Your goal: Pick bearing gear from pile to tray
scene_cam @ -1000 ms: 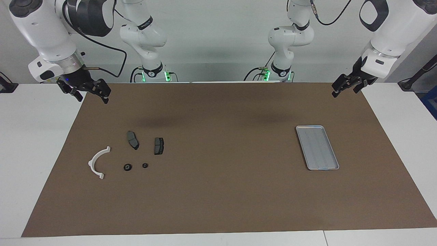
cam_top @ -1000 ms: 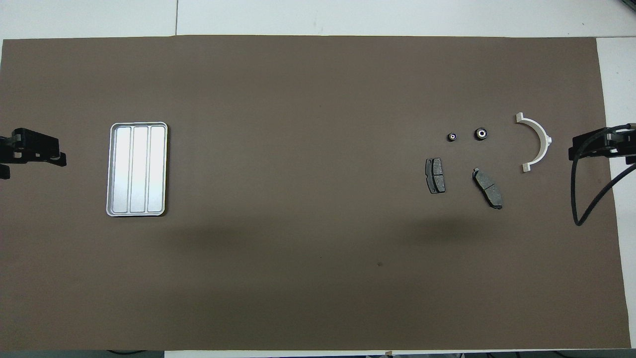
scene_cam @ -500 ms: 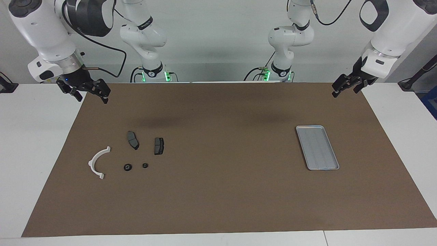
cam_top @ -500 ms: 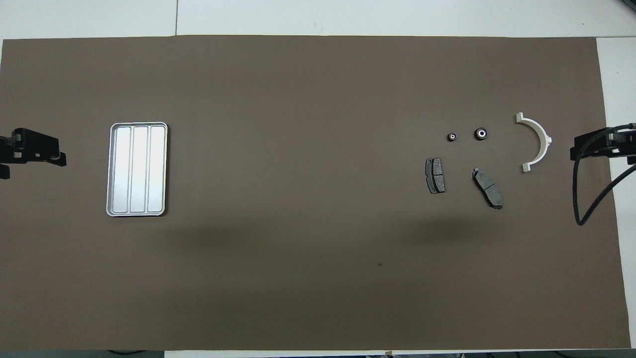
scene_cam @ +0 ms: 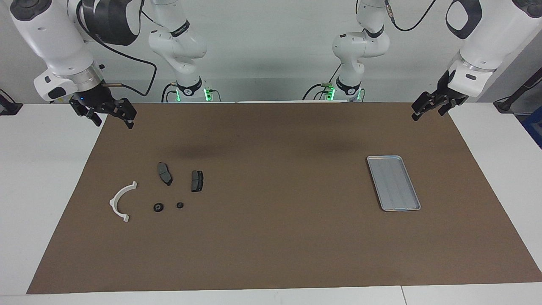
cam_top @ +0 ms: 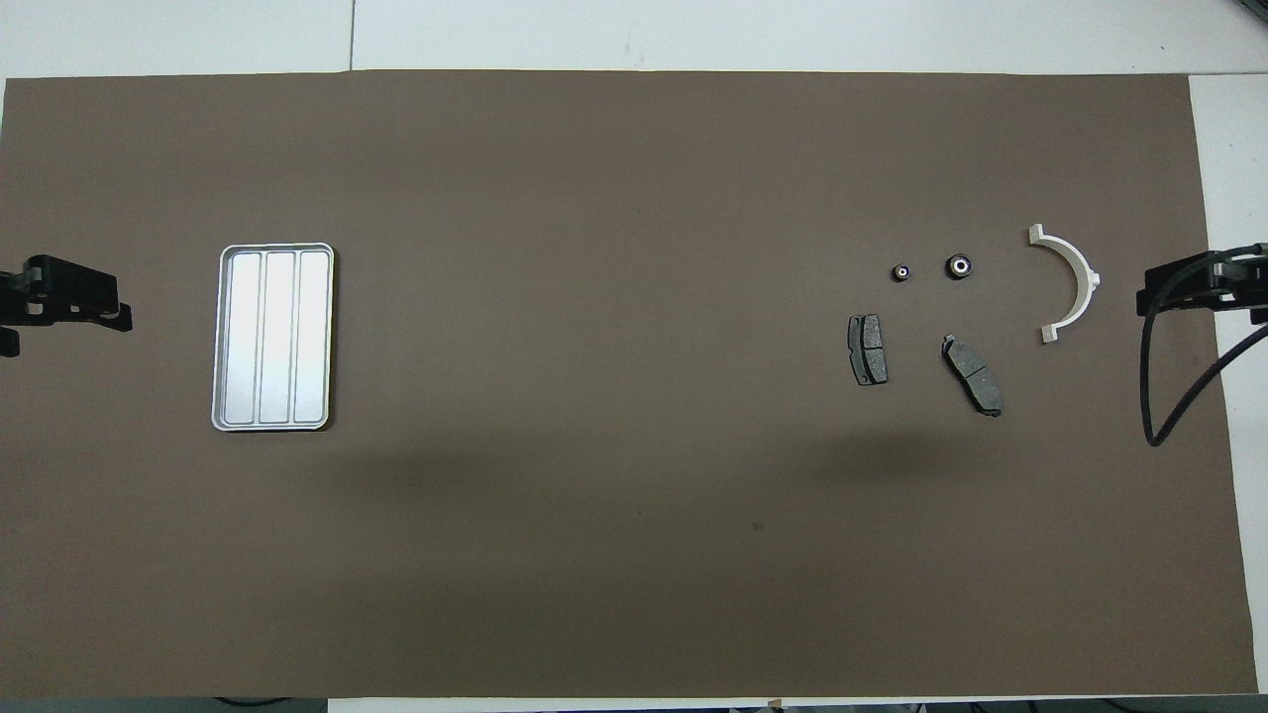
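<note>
Tray [scene_cam: 393,182] sits bare at left arm's end. Your two small round parts [scene_cam: 158,207] lie in pile (right arm's end). Left gripper [scene_cam: 428,108] wide, right gripper [scene_cam: 111,114] wide, both up, holding nothing.

Robotics lab, two white arms [scene_cam: 55,38] bolted at a white table [scene_cam: 42,169], brown mat [scene_cam: 271,237], bare grey wall

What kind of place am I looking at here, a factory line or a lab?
Most likely a robotics lab test bench, not a line: two arms mounted at a white table, a plain brown mat as the work surface, and only a few loose parts laid out beside one small metal tray.
</note>
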Controlling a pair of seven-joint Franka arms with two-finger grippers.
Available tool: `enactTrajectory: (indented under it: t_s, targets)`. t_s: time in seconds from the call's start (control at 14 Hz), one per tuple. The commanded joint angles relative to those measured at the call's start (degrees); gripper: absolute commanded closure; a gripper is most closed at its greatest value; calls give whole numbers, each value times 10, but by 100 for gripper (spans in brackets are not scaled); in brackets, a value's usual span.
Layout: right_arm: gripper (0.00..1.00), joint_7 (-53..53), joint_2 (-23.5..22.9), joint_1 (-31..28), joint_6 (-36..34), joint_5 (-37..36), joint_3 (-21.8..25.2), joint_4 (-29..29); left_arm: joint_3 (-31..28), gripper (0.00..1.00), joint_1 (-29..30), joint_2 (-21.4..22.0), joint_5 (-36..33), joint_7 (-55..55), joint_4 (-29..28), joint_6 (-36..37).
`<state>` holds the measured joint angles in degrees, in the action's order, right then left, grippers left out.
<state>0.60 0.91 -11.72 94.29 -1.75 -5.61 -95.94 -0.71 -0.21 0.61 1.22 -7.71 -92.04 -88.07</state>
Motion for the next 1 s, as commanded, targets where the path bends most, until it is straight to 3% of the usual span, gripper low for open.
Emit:
enactTrajectory:
  t_s: [0.0, 0.36, 0.93]
  targets:
    - [0, -7, 12, -12, 18, 9, -5, -19, 2, 0, 3, 18, 4, 4, -22, -11]
    - [0, -13, 2, -23, 39, 9, -5, -21, 2, 0, 3, 18, 4, 4, -22, -11]
    - [0, -48, -106, -31, 110, -5, -5, 21, 2, 0, 3, 18, 4, 4, -22, -11]
